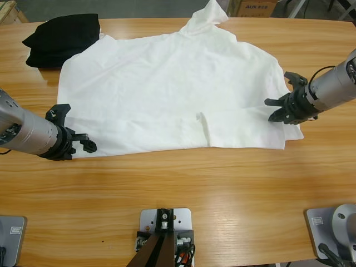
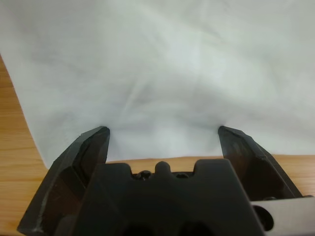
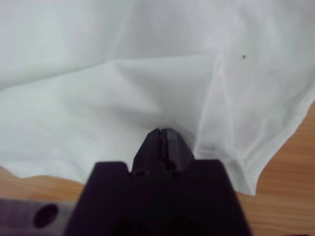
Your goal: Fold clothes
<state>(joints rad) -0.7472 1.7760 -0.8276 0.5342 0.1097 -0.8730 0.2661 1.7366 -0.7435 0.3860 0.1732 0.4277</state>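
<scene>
While spread flat on table (image 1: 222, 183): white T-shirt (image 1: 167, 94); left gripper (image 2: 165, 135) jaws apart at hem; right gripper (image 3: 162, 133) pinched on its edge.

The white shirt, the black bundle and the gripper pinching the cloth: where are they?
Large white wrinkled T-shirt (image 1: 167, 89): high view, chest.
Small folded black garment (image 1: 61, 39): high view, middle.
Right gripper (image 3: 162, 140): right wrist view, jaw tips.

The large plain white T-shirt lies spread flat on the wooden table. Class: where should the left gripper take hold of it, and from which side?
Judging by its pose, grip the large plain white T-shirt at its near corner hem, where the thin fabric ends on the wooden table. The left gripper already faces that edge with jaws open, so slide in low from the table's side edge, one jaw under the hem.
</scene>
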